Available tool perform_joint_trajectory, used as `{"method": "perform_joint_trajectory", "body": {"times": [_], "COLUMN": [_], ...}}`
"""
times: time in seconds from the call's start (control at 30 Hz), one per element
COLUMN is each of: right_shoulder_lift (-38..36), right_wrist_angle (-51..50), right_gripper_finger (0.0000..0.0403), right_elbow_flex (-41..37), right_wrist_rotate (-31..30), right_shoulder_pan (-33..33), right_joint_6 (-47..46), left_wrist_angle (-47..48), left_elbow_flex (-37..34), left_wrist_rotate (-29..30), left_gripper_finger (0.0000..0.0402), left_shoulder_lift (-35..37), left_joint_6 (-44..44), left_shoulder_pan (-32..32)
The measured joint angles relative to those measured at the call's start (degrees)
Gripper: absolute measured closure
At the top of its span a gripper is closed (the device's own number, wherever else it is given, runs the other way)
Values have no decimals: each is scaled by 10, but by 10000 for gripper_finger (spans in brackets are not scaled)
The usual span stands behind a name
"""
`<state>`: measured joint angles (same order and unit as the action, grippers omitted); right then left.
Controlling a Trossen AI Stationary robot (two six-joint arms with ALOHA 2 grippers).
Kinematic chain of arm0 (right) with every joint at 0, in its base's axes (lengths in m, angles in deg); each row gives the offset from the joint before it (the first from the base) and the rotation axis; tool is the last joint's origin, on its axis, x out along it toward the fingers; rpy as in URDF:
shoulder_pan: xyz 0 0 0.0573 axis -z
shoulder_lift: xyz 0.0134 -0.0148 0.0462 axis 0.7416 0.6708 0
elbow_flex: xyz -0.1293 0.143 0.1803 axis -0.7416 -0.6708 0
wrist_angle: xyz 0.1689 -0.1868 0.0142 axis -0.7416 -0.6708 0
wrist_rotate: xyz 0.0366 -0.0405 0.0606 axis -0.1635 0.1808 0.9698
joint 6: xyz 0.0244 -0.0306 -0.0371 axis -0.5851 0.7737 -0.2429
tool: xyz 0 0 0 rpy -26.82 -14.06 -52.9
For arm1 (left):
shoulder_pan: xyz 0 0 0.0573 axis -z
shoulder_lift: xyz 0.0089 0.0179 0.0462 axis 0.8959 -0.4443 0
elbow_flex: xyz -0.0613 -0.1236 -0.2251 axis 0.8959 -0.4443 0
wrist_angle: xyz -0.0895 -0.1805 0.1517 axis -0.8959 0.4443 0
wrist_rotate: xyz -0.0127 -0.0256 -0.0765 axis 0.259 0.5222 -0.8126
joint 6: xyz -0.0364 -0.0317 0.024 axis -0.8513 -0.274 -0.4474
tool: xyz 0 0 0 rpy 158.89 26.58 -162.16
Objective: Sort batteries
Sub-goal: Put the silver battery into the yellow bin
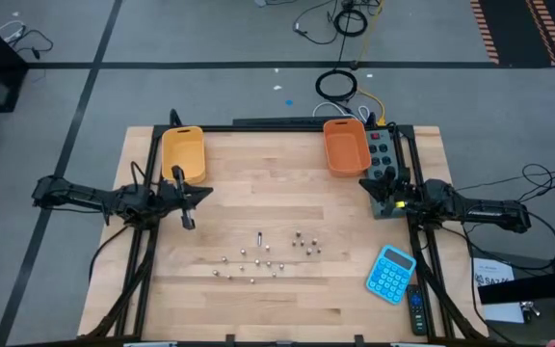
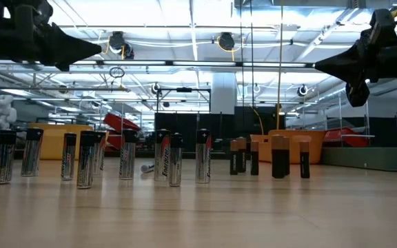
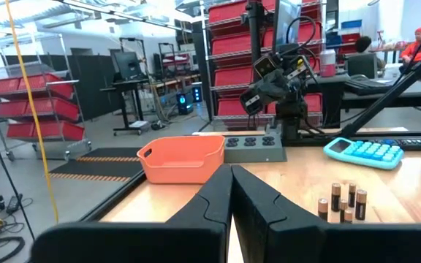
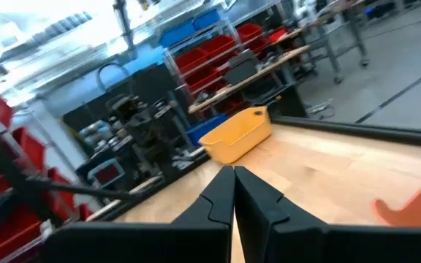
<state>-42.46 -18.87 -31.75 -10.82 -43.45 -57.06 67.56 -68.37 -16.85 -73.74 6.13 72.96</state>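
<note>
The wooden table (image 1: 287, 299) is flanked by the two arms, with the left gripper (image 1: 183, 198) held closed and empty beside the yellow bin (image 1: 183, 152), and the right gripper (image 1: 385, 185) likewise closed and empty near the orange bin (image 1: 345, 146). A blue calculator (image 1: 390, 273) is seen toward the front right; the batteries (image 1: 263, 255) are scattered, mostly upright, across the middle front of the table, well apart from both grippers

Left arm (image 1: 94, 198), right arm (image 1: 470, 207): dark jointed links showing black all over, thin cables running alongside. Left gripper (image 3: 231, 191), right gripper (image 4: 234, 191): matte black fingers showing straight, smooth inner edges, pointed tips.
</note>
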Motion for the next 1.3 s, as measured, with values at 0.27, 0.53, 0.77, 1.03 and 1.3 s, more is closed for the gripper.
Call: {"method": "perform_joint_trajectory", "body": {"times": [0.27,0.53,0.77,1.03,1.3], "right_shoulder_lift": [17,91,139,182,231], "right_wrist_angle": [-5,68,142,135,137], "right_gripper_finger": [399,399,399,374,391], "right_elbow_flex": [0,3,4,4,4], "right_wrist_rotate": [-4,33,36,43,72], "right_shoulder_pan": [0,-12,-22,-24,-42], "right_joint_6": [-30,18,47,-131,-165], "left_wrist_angle": [4,9,18,32,15], "left_elbow_flex": [0,0,0,0,0], "left_wrist_rotate": [47,51,64,89,110], "left_gripper_finger": [382,382,382,382,382], "left_shoulder_lift": [0,0,0,0,0], "left_joint_6": [-72,-90,-125,-225,-301], "left_shoulder_pan": [0,0,0,0,0]}}
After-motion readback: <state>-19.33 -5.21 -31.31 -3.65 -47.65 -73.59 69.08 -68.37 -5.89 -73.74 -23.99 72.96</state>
